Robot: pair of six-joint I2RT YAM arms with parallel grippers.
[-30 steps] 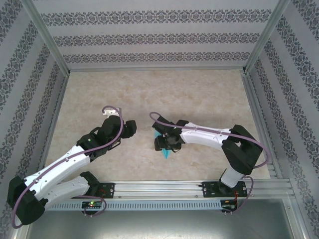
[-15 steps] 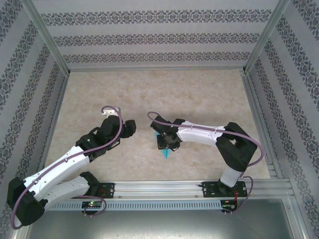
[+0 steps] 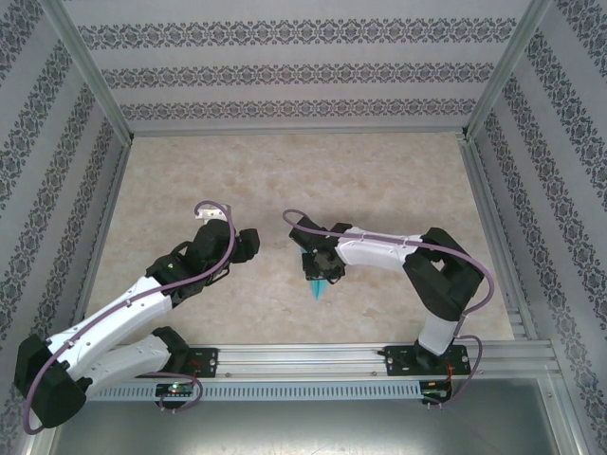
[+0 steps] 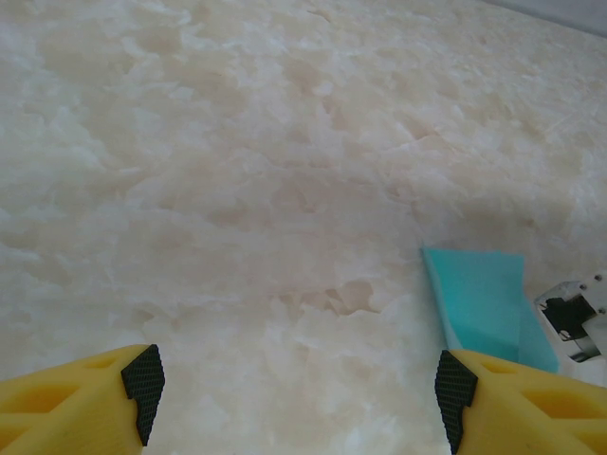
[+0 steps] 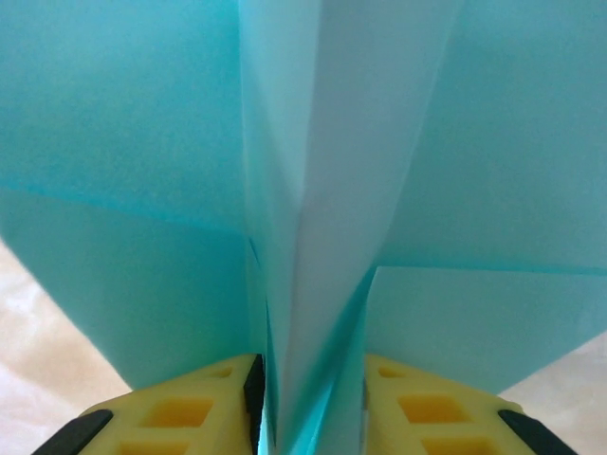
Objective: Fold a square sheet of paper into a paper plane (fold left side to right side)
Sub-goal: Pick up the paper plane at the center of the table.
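Top external: mounted high, behind the arm bases point(image 3: 185, 365), which sit along the lower edge of frame. It faces down and forward over the table point(image 3: 379, 171). Long range, taking in the full tabletop and the patterned walls point(image 3: 303, 71).
Left wrist: raised well above the table, facing forward and down at a shallow angle. Short range. The left gripper point(image 4: 299, 393) has its fingertips in the lower corners of frame.
Right wrist: very short range, facing along the right gripper point(image 5: 308, 403), fingertips at bottom centre. The paper plane point(image 5: 313, 190) is immediately ahead of the lens.
Shared ground: paper plane at centre of the top view, lower right of the left wrist view. Marbled tabletop is common to all three.
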